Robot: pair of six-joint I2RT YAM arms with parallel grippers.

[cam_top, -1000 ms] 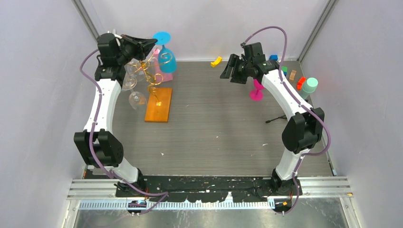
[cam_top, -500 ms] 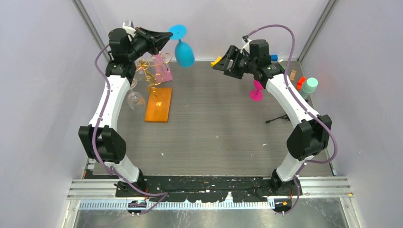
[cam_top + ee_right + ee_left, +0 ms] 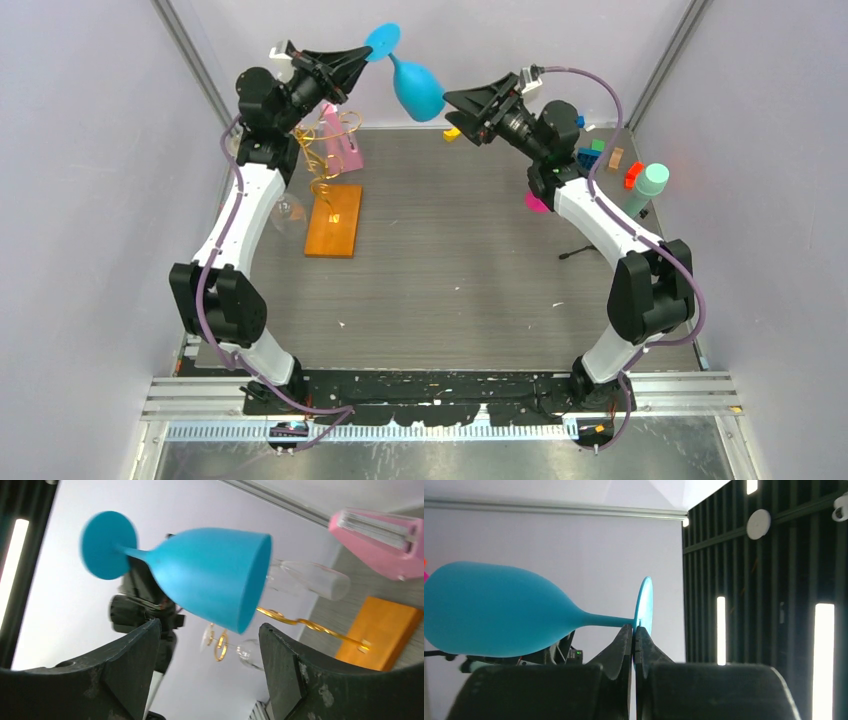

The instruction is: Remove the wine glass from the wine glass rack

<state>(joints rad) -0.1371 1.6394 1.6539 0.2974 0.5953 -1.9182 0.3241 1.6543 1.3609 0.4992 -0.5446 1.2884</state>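
High above the table [image 3: 460,260], left gripper [image 3: 362,53] pinches wine glass [image 3: 417,87] foot.

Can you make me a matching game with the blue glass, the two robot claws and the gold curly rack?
Things:
1. blue wine glass
2. left gripper
3. right gripper
4. wine glass rack

What fits:
a. open, close to the bowl of the glass
b. stands on the table on an orange base
c. shut on the glass
d. up in the air, away from the rack

Pairs: 1-d, 2-c, 3-a, 4-b
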